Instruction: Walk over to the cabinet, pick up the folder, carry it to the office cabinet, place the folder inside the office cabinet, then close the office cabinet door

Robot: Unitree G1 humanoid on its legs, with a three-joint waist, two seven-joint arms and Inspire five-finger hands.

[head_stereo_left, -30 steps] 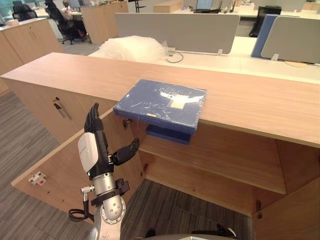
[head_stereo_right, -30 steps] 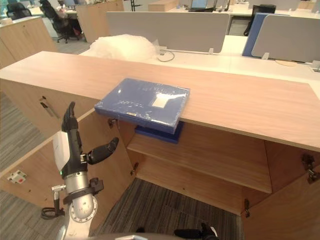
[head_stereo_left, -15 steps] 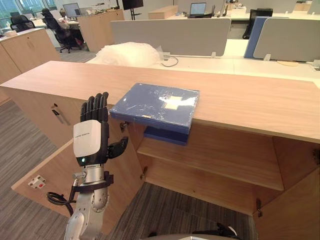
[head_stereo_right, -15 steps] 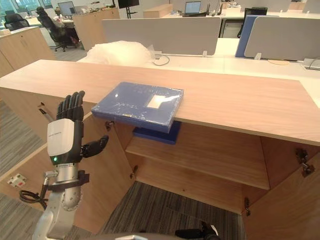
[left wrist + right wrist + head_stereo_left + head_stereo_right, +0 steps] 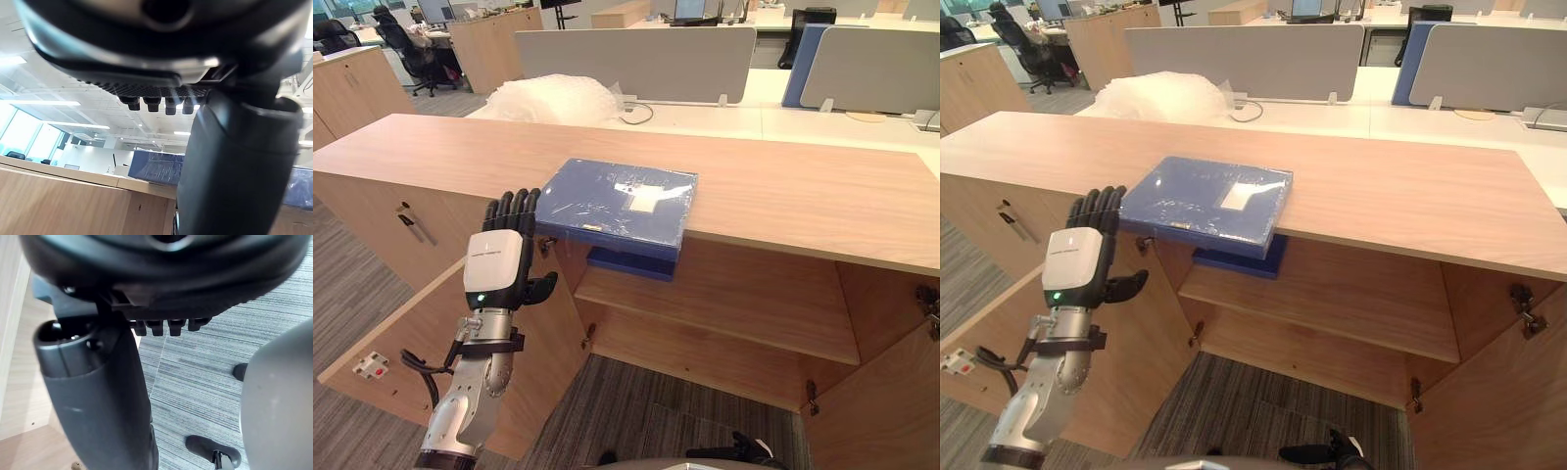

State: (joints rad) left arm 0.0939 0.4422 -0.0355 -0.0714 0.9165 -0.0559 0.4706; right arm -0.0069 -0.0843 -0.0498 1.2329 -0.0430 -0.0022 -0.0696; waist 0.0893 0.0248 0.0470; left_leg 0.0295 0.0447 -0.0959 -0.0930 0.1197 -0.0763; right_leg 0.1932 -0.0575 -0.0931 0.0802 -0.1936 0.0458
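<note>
1. Left eye view: the folder (image 5: 619,204) lies on the cabinet (image 5: 803,196) top, overhanging its front edge.
2. The left hand (image 5: 497,269) holds nothing; its straight fingers (image 5: 514,208) stand just left of the folder.

Here's the long wooden cabinet top (image 5: 783,186) running right across the view, and the blue folder (image 5: 617,201), wrapped in clear film, lies flat on it just toward eleven o'clock of centre, its near edge jutting out past the front lip. Directly at six o'clock beneath the folder, the shelf (image 5: 754,313) inside carries one flat dark-blue item (image 5: 631,262) at its left end. Up at twelve o'clock a white desk (image 5: 724,116) holds a heap of crumpled clear plastic (image 5: 553,98) toward eleven, and grey striped carpet (image 5: 646,411) spreads at six o'clock.
</note>
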